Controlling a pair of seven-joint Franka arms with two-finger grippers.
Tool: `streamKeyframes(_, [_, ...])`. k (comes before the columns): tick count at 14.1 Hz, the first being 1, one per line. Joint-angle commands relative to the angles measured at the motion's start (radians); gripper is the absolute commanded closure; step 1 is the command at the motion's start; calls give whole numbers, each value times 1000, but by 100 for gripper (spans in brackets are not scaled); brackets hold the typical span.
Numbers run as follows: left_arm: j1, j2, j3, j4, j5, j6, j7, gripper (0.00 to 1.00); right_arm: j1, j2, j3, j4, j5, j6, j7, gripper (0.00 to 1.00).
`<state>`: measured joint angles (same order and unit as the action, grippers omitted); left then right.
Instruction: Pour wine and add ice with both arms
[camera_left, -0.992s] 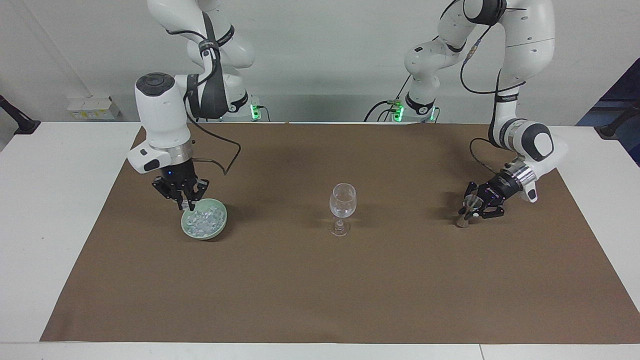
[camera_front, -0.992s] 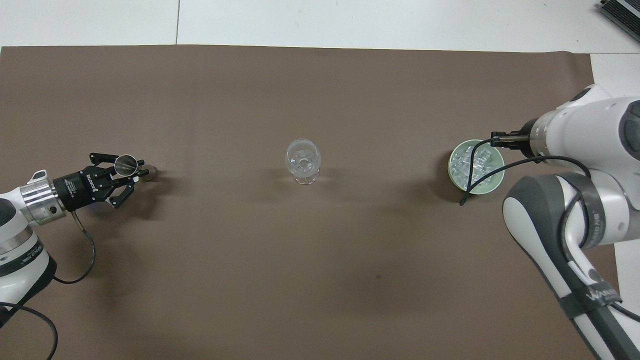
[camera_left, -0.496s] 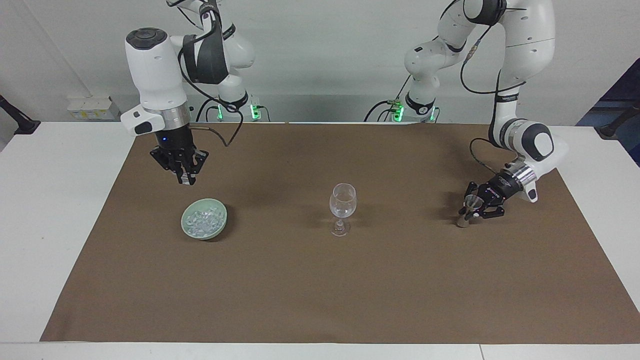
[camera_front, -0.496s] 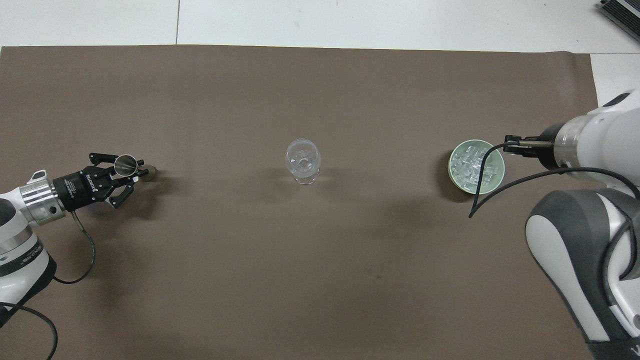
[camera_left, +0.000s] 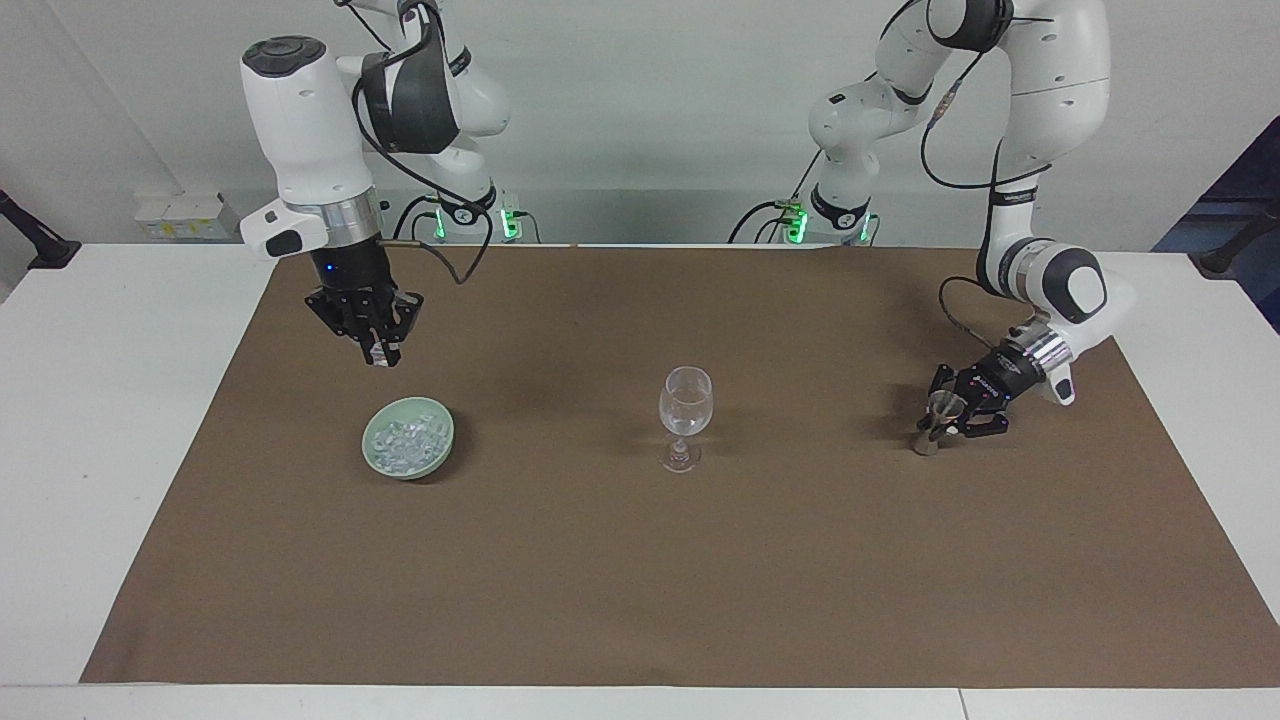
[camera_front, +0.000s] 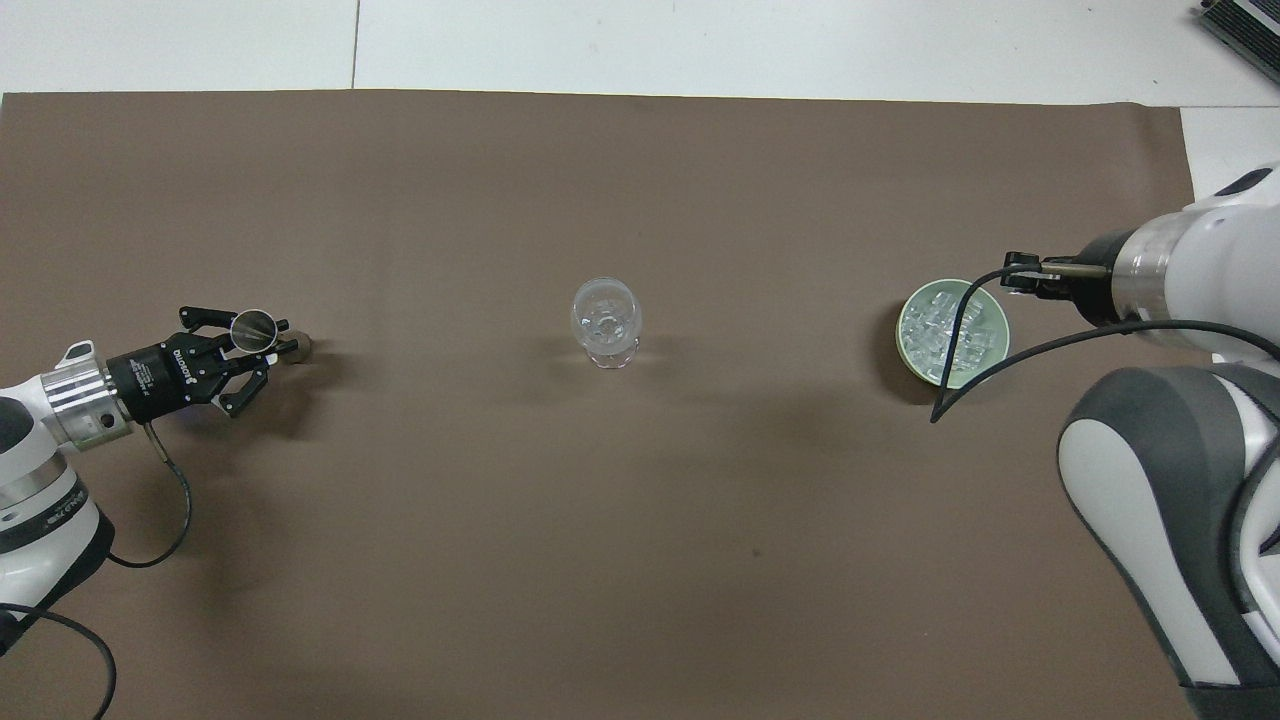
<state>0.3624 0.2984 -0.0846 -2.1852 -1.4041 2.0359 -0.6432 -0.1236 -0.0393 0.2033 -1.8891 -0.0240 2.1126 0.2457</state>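
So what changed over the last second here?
The right hand rose out of the bowl of ice, shut, and now hangs above it. Whether it carries ice cannot be told. The left hand stayed shut on the jigger; the glass has not moved.

**Ice** (camera_left: 405, 438): small clear chunks heaped in a green bowl (camera_left: 412, 472), at 9 o'clock from the glass (camera_left: 685, 400) in the facing view.
**Right gripper** (camera_left: 380, 357): closed, raised at the bowl's 12 o'clock.
**Left gripper** (camera_left: 942, 414): low, clamping a metal jigger (camera_left: 930, 434) at the glass's 3 o'clock.
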Motion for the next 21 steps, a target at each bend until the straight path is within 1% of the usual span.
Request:
streamKeyframes(1, [1, -1, 2, -8, -7, 9, 19, 68, 21, 33, 27, 74, 16, -43, 50, 100])
streamKeyframes(2, [1, -2, 2, -10, -7, 9, 19, 65, 50, 54, 27, 106, 16, -51, 82, 100])
streamKeyframes(4, [1, -2, 3, -10, -7, 7, 19, 60, 100, 71, 30, 162, 16, -75, 153, 100])
streamKeyframes(7, [4, -2, 3, -8, 17, 3, 19, 40, 195, 116, 30, 238, 15, -79, 275, 100])
streamKeyframes(8, [4, -2, 3, -8, 23, 4, 19, 19, 232, 131, 30, 261, 16, -79, 321, 100])
streamKeyframes(9, [4, -2, 3, -8, 24, 3, 19, 0, 258, 148, 30, 266, 15, -79, 357, 100])
streamKeyframes(10, [4, -2, 3, -7, 25, 1, 17, 0, 284, 169, 30, 281, 9, -77, 384, 100])
streamKeyframes(11, [4, -2, 3, -5, 33, 1, 17, 0, 321, 195, 30, 319, 0, -80, 403, 100])
streamKeyframes(12, [6, -2, 3, -4, 42, -2, 17, 0, 349, 208, 30, 338, -1, -89, 417, 100])
streamKeyframes(13, [13, -2, 3, -2, 54, -6, 19, 0, 355, 213, 30, 341, -2, -91, 426, 100])
streamKeyframes(15, [27, -2, 3, -1, 114, -26, 36, 0, 398, 232, 31, 369, -4, -89, 457, 100])
streamKeyframes(18, [64, -4, 3, 18, 190, -68, 60, 0, 453, 288, 30, 413, -13, -71, 501, 100])
streamKeyframes(19, [66, -10, 3, 24, 223, -74, 60, 0, 455, 300, 31, 435, -19, -71, 501, 100])
streamKeyframes(21, [75, -24, 5, 33, 260, -75, 57, 0, 469, 312, 30, 441, -24, -68, 501, 100])
